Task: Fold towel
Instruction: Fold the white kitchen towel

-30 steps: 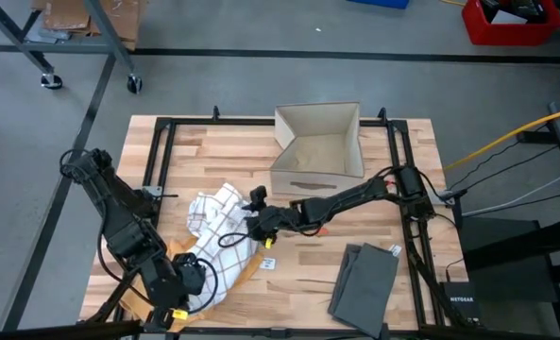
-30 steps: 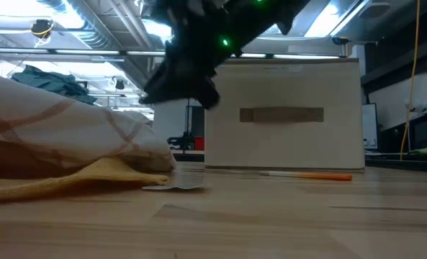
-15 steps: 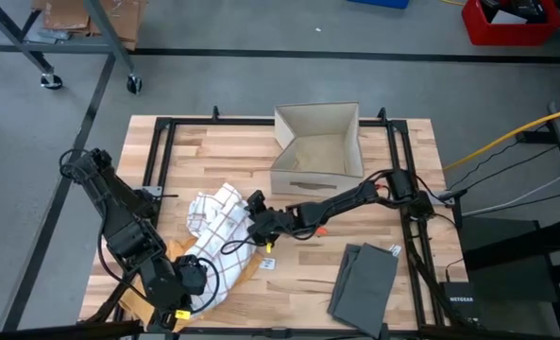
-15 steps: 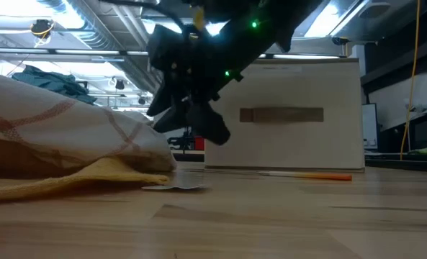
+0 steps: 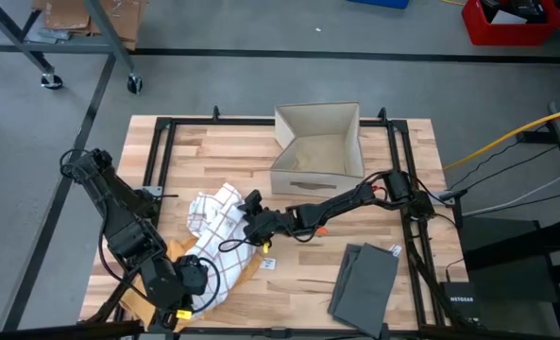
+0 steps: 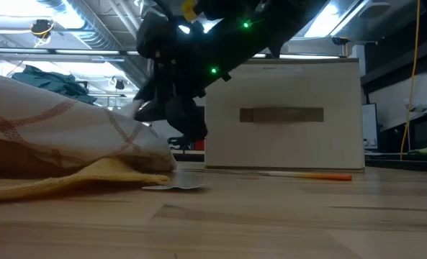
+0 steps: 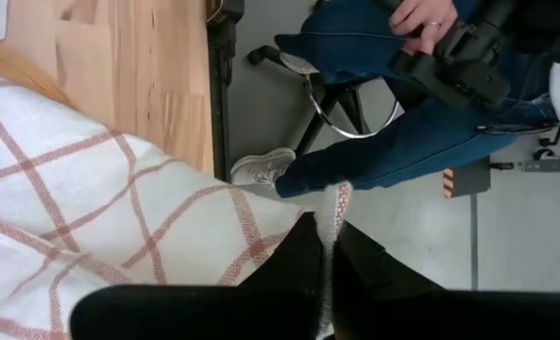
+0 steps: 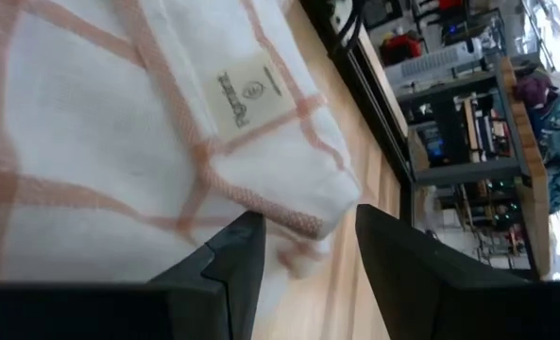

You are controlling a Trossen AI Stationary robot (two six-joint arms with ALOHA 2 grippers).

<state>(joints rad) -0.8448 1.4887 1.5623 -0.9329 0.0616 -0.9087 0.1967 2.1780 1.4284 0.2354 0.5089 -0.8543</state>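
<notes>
**user_a:** Risk number one is a missed edge, I'd say. The right hand (image 5: 251,225) is held with its fingers apart and nothing in them, right at the corner of the checked towel (image 5: 213,212) near the label (image 8: 249,90). If only the top layer gets pinched, or the fingers get closed on air beside the hem, no real fold can be made and the cloth just gets dragged.

**user_b:** Agreed. The towel is bunched on the left half of the worktop (image 5: 213,142), with its near end clamped in the left hand (image 7: 322,283), which is shut tight on the fabric at the front corner. If both ends get pulled against each other, the cloth could be stretched or yanked loose.

**user_a:** A yellow cloth (image 6: 69,183) is trapped under the towel too, so it might be lifted along by mistake.

**user_b:** Other stuff: a cardboard box (image 5: 319,142) is parked behind, an orange pen (image 6: 310,175) lies in front of it, and a folded grey cloth (image 5: 364,280) sits well apart on the right. A seated person's leg (image 7: 393,142) can be seen beyond the worktop edge.
</notes>
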